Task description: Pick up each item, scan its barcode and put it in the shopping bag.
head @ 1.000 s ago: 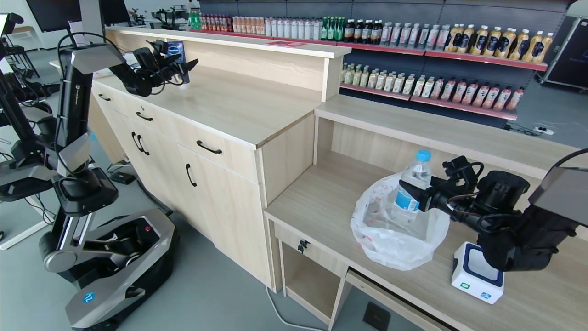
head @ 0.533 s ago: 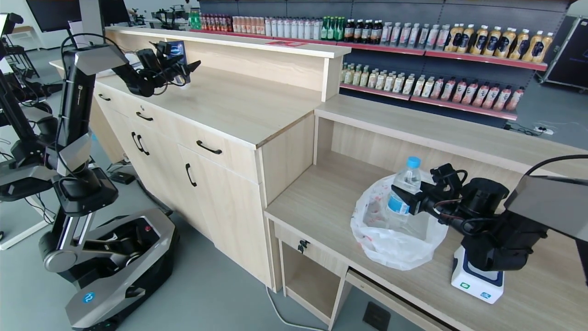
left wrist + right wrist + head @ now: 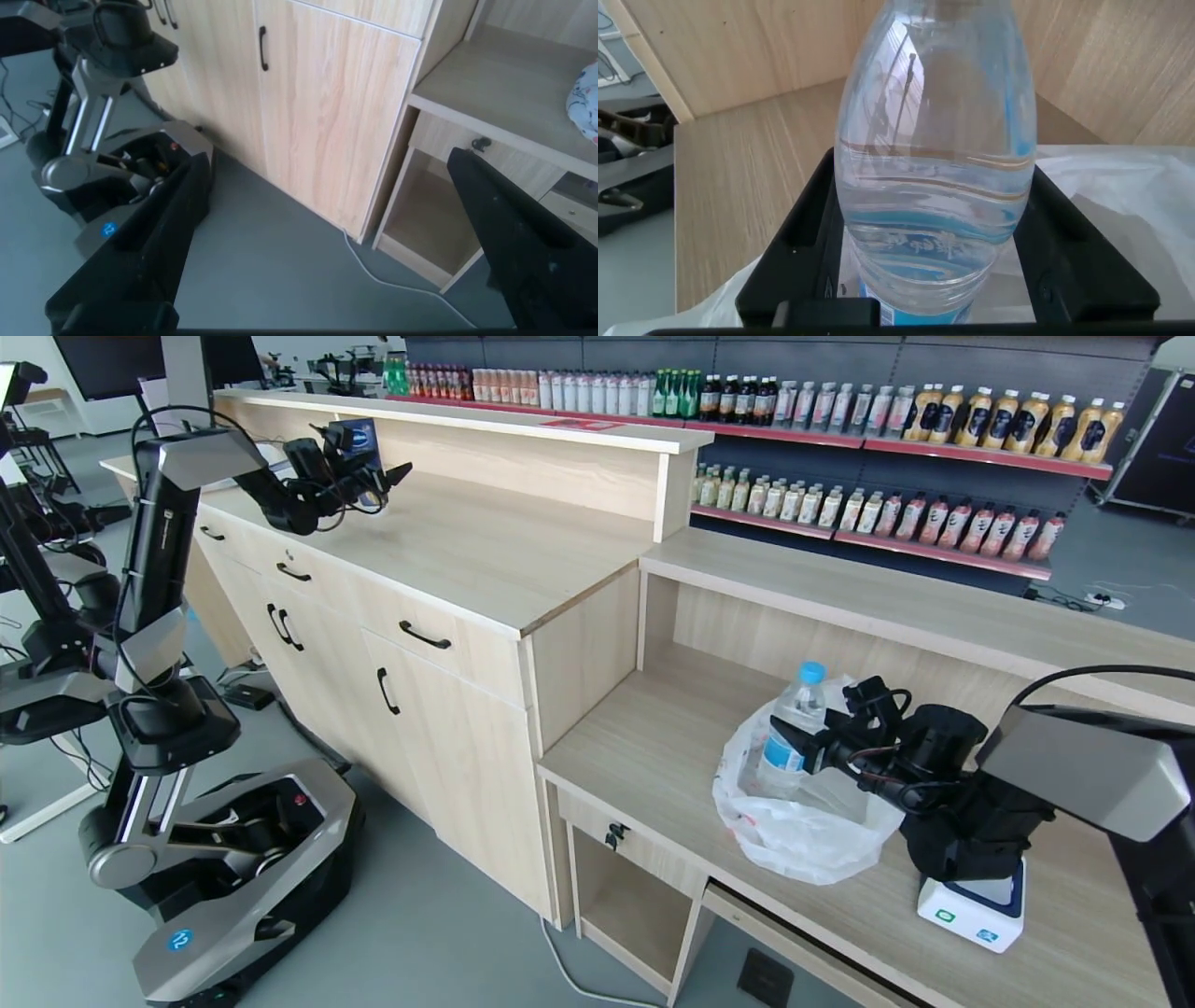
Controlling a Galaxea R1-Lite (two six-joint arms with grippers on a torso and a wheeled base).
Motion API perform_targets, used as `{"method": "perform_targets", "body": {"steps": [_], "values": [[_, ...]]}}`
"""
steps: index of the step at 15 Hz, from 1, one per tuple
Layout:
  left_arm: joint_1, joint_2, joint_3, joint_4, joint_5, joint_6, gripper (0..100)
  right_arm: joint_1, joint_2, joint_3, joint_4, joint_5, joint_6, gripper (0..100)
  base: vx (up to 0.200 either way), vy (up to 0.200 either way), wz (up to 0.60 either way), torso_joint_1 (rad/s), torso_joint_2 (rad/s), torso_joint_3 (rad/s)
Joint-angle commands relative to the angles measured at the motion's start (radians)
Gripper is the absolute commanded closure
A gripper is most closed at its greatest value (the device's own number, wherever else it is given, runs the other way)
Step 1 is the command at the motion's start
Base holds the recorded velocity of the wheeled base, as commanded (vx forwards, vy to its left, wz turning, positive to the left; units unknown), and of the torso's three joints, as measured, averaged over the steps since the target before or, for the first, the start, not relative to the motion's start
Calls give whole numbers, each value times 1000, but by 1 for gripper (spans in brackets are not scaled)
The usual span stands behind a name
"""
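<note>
Finding 1: the right gripper (image 3: 790, 743) is clamped on a water bottle (image 3: 794, 711), its 2 black fingers (image 3: 799, 245) pressed against opposite sides of the body just above the label. We judge the grip is set at mid-height so the base can go into the bag first.

Finding 2: the bottle stands nearly upright, with its lower part inside the open mouth of the white shopping bag (image 3: 803, 845). The bag sits on the lower counter (image 3: 644, 747). We cannot tell whether the base rests on the bag's floor. The rim of the bag is slumped wide, which suits a straight drop.

Finding 3: the scanner (image 3: 971, 910) sits just beside the bag, under the right arm. We judge the task is at the bagging step for this item.

Finding 4: the left gripper (image 3: 392, 478) hangs over the floor in front of the counters, well apart from the bag. Its fingers are spread with nothing between them.

Condition of item: clear plastic, pale blue cap, blue label band low on the body. It is filled with water to the shoulder, and the surface looks smooth and slippery.
</note>
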Motion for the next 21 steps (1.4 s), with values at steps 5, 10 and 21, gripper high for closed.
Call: {"method": "perform_targets", "body": {"steps": [5,10,21], "values": [[0,0,0,0,1,-1,0,9,76,-60,-5,-29,-41,100,0,0,0,0,0,0],[0,0,0,0,1,-1,0,9,99,-41,0,-49,-55,100,0,0,0,0,0,0],[0,0,0,0,1,-1,0,3,32,25,7,-49,-50,0,0,0,0,0,0,0]]}}
